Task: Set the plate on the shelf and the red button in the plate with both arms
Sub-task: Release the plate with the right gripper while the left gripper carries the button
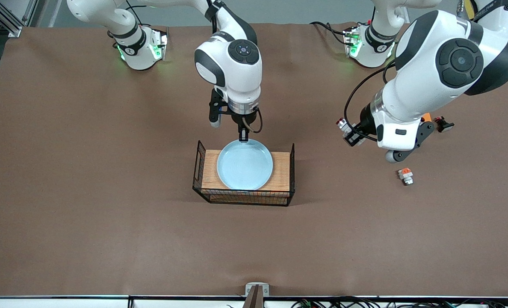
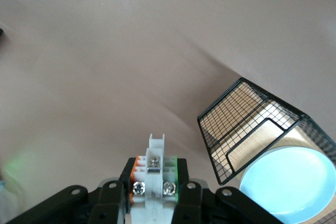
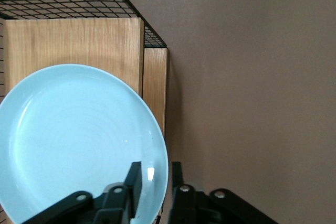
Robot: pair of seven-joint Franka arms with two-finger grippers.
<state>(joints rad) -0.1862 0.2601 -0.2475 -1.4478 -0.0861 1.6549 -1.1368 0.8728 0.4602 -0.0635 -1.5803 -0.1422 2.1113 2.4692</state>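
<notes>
Nearest the front camera stands the wire basket (image 1: pixel 244 196), its wooden top carrying the plate (image 1: pixel 244 165), whose farther rim the right claw (image 1: pixel 243 137) is releasing. If released off-centre, the plate could tip off the wood. Toward the left arm's end, the left claw (image 1: pixel 351 136) hangs over bare surface (image 1: pixel 87 214), closed on the red button (image 1: pixel 343 125), which could slip. Basket interior: cannot tell.

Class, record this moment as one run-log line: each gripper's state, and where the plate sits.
right gripper: opening at plate rim | plate: over basket top | left gripper: shut on red button, above table
</notes>
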